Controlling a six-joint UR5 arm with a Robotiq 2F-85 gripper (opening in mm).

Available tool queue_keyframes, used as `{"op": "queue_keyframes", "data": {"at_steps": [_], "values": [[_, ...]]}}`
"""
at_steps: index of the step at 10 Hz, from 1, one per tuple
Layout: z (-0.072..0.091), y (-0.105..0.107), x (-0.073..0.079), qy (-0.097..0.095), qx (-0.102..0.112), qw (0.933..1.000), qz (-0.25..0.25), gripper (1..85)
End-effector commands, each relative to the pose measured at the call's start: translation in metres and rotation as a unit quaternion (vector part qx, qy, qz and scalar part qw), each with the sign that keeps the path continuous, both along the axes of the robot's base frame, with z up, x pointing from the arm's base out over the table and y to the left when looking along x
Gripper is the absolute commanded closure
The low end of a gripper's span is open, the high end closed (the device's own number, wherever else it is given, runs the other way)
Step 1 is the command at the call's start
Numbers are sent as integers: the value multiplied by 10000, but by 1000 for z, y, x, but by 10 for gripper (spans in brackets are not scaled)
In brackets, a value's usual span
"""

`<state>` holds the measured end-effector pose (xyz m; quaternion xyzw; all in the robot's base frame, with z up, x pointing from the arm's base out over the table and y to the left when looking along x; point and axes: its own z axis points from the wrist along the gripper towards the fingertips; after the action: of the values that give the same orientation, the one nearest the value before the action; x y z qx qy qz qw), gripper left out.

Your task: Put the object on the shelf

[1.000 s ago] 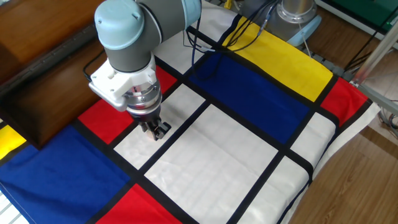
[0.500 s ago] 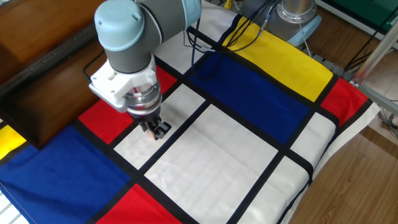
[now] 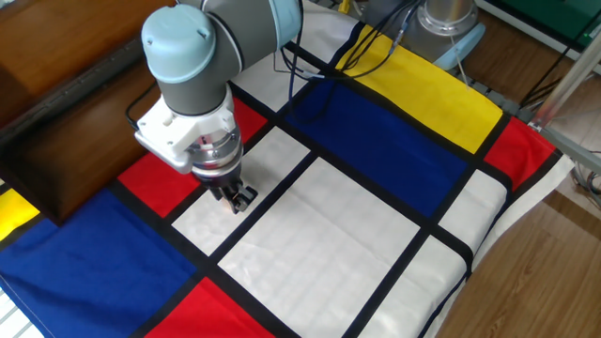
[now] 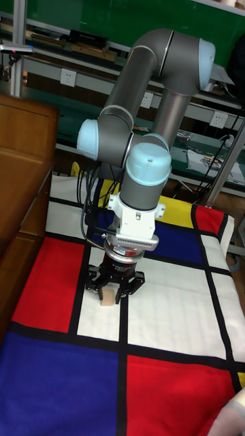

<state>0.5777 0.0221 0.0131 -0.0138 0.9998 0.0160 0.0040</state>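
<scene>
One small change only, found by comparing with a second ago. Starting at the left: no change at the shelf (image 3: 56, 122), with its dark boards bare in the visible part and nothing placed on them yet. Moving right to the arm (image 3: 188, 56): lowered a little, with the gripper (image 3: 237, 195) low over a white field of the coloured cloth (image 3: 413, 141). Probably part of a longer descent, or only a small correction of the grasp; too small a shift to decide which. In the tall view, the cube (image 4: 107, 294) at cloth level between the dark fingers (image 4: 96, 282), near the left one. Cannot tell whether clamped on the cube or only standing beside it, since the contact is hidden. Can just find the cube in the fixed view, partly hidden behind the fingers. As for direction: no long axis on a cube, so no real pointing; seems upright and not tilted, one pale face toward the tall camera. Farther right, only cloth, nothing else in the way.
</scene>
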Motion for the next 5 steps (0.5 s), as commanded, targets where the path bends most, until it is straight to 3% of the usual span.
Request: {"op": "queue_keyframes", "data": {"at_steps": [1, 5], "values": [[-1, -1, 0, 9, 20, 10000, 42, 430], [16, 1, -1, 101, -125, 9998, 81, 430]]}}
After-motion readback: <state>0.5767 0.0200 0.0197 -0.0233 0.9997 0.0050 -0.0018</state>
